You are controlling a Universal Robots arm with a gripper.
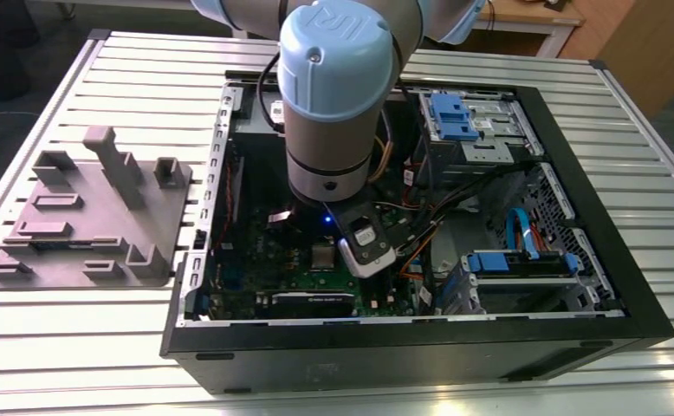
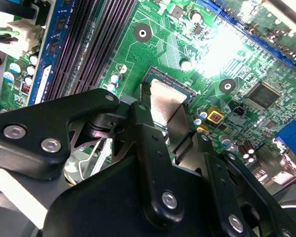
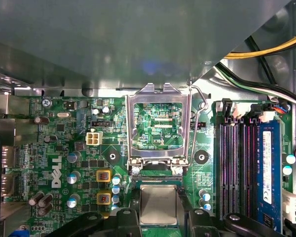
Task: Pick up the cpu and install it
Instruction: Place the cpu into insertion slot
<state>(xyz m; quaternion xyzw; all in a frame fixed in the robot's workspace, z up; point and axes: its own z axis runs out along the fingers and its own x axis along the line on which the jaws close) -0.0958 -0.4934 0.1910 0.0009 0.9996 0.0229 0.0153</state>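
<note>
The cpu point(image 3: 158, 205), a small silver-grey square, lies flat in the dark socket on the green motherboard point(image 3: 59, 143). My gripper point(image 3: 159, 217) is right over it, and its black fingers point(image 3: 128, 219) press against two opposite edges of the chip. In the second wrist view the cpu point(image 2: 164, 98) shows as a silver plate between the same fingers point(image 2: 147, 128), with the socket's dark rim point(image 2: 160, 74) just beyond it. The socket's metal load frame point(image 3: 158, 91) stands swung open beside the chip.
The arm point(image 1: 331, 104) reaches down into an open black computer case point(image 1: 614, 286) on a slatted table. A grey plastic tray point(image 1: 83, 217) with raised blocks lies at the exterior view's left. Memory slots point(image 3: 237, 168) and cable bundles point(image 3: 266, 54) crowd the socket.
</note>
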